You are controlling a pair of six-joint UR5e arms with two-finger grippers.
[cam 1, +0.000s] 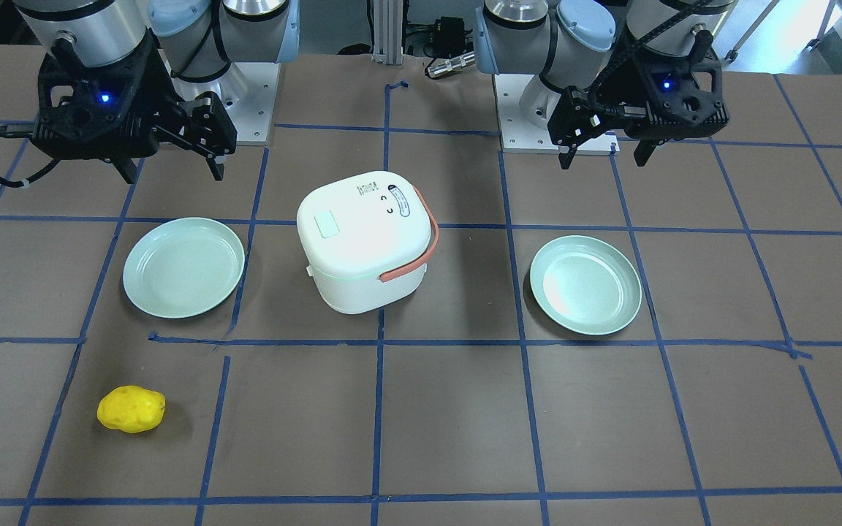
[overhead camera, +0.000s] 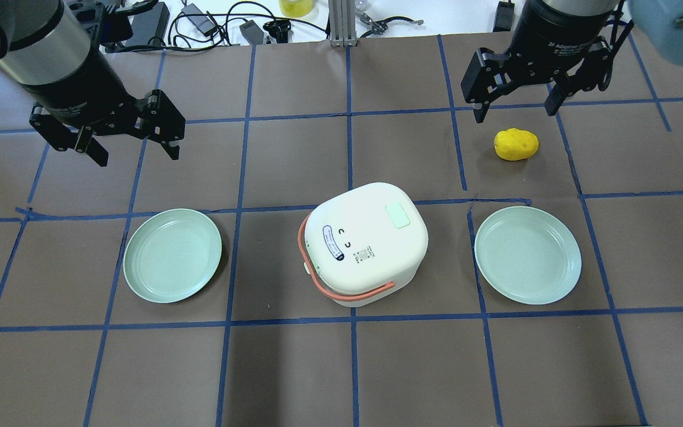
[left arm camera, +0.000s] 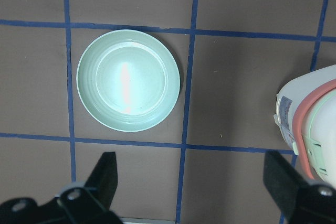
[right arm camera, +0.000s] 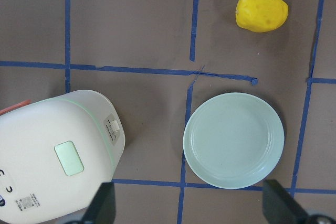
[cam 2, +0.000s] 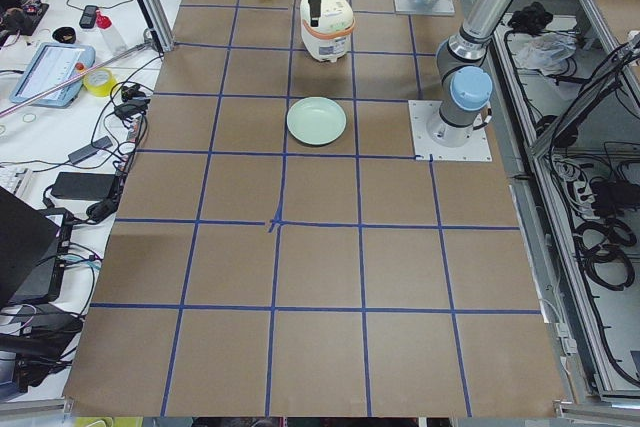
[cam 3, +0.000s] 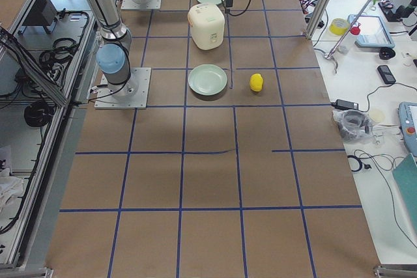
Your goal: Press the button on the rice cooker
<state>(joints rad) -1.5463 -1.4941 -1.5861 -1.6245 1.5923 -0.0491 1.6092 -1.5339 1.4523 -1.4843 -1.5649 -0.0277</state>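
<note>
while the left tool [overhead camera: 137,154] and right tool [overhead camera: 514,112] hang with jaws apart in the overhead frame's upper corners, the cooker [overhead camera: 365,243] sits mid-frame on the tabletop [overhead camera: 294,367], its green button [overhead camera: 399,215] untouched; next, seemingly, the nearer right tool must swing over and descend.

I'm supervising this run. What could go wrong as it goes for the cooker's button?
The right hand hangs open and might straddle the small green button. The rice cooker stands free, so an off-centre push may slide it toward the nearby plate. The yellow object lies near that hand's path.
</note>
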